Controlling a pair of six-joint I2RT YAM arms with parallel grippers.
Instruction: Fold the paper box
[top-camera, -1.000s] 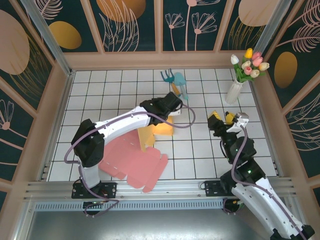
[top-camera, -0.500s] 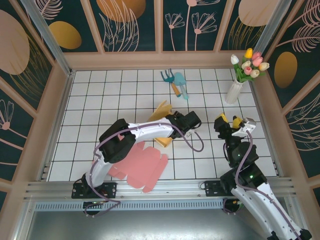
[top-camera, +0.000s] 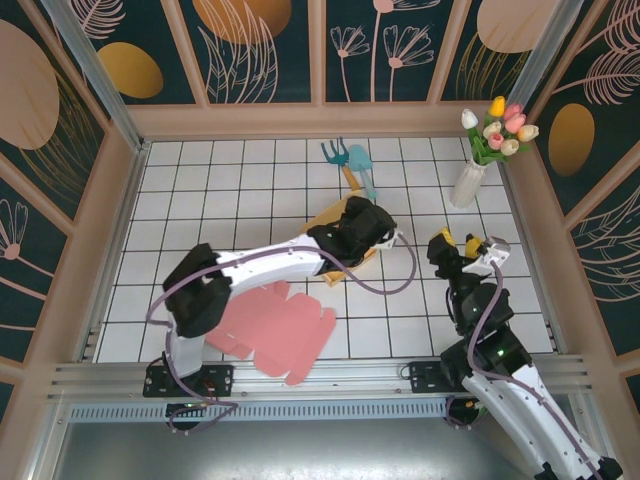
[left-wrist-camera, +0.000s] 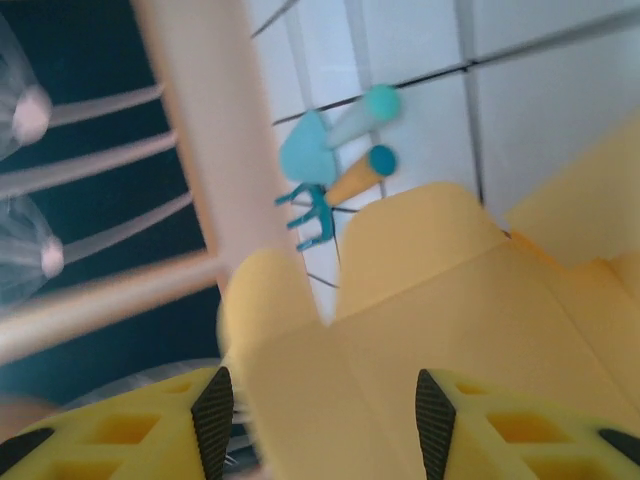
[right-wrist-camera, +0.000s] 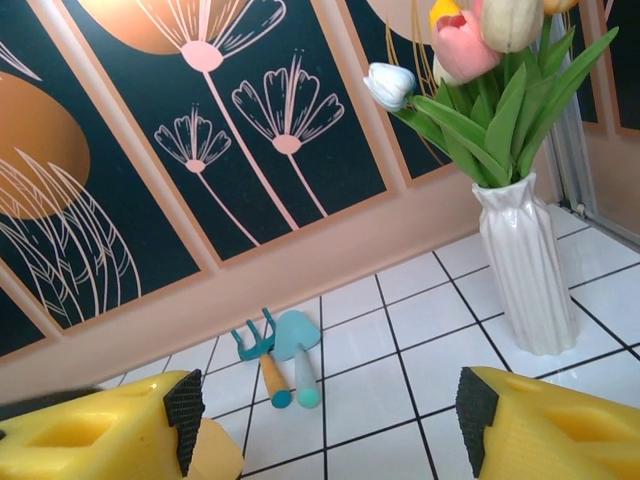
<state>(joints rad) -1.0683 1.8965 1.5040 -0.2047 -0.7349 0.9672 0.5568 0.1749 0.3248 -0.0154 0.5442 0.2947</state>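
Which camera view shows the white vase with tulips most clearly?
The right wrist view: the vase stands close and sharp, its tulips cropped above. The top external view shows the whole vase, but small.

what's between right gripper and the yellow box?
Top view: bare white tiles between the right gripper and the box, crossed by the left arm's cable loop.

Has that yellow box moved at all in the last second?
Yes. The yellow box has shifted right and away from the arm bases, ending up nearer the teal garden tools.
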